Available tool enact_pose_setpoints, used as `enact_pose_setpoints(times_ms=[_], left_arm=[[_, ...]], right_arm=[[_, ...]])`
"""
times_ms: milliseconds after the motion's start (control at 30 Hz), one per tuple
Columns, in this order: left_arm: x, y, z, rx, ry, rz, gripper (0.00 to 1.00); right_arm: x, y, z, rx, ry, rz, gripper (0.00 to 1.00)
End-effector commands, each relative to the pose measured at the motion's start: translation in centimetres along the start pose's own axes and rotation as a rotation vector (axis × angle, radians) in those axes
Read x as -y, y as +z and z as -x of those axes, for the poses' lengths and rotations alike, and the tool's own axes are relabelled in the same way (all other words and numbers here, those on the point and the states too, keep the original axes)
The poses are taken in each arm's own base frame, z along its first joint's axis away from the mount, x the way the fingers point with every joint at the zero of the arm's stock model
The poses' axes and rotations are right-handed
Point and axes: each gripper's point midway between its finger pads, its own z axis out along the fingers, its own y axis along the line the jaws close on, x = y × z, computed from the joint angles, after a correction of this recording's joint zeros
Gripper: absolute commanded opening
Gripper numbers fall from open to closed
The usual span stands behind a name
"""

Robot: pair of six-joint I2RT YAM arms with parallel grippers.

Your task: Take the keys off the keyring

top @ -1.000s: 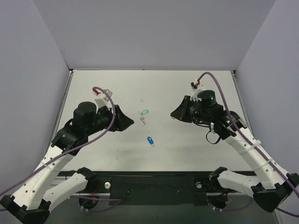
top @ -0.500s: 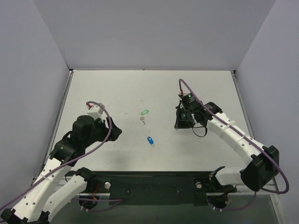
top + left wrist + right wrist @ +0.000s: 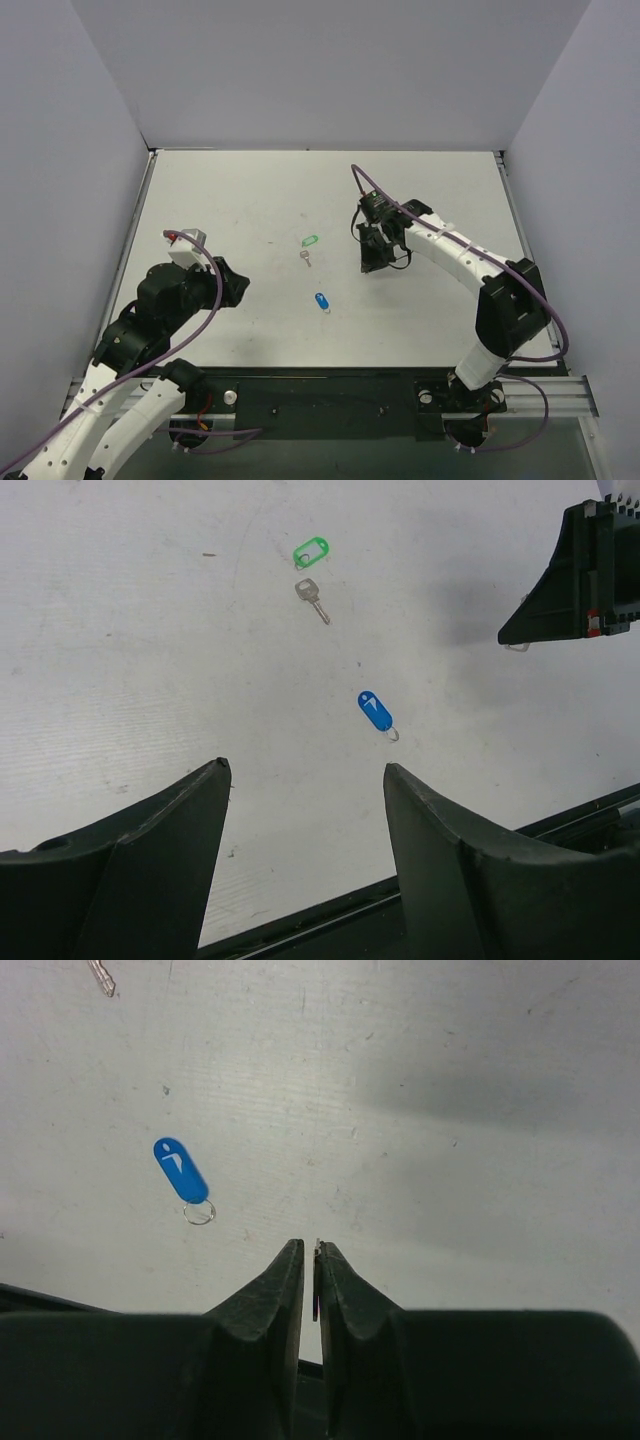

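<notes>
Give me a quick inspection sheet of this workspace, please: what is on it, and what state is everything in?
Surface: white table, scuffed and speckled.
Job's things: blue key tag lying flat; its metal ring is attached, with no key on it.
Clutter: green key tag farther back, with a silver key lying right by it.
Hands: left hand open, holding nothing; right hand shut, with a tiny glint at its tips too small to identify.
Cables: purple cables looped along both arms, clear of the tags.
Surroundings: plain grey walls on three sides; black rail at the near edge.
</notes>
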Motion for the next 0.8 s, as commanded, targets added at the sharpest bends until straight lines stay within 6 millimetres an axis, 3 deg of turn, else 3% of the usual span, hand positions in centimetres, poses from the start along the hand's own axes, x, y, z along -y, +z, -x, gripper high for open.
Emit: enact_pose_setpoints(times_ms=[0,100,167,467,767], left_arm=[[-0.1,0.1,1.2,0.055,0.01,0.006,0.73],[-0.1,0.0,1.3,0.06,0.009,0.005,0.73],[-0.1,-0.1,1.3,0.063,0.011,0.007,0.73],[-0.1,0.1,1.2,0.059,0.012,0.007,0.73],[-0.1,0.0,1.3,0.063,0.015,0.007,0.73]], right_arm=[[-1.1,0.5,1.3,-0.001,0.024,0.025,0.14],[-1.9,0.6,1.9,0.005,0.033,0.045,0.5],[-2.3,0.5,2.1,0.01,0.034,0.058,0.59],[-4.2,-2.9,3.5,0.086,0.026,0.141,0.73],[-6.6,-9.9,5.6,0.251,-0.024,0.241,0.8]])
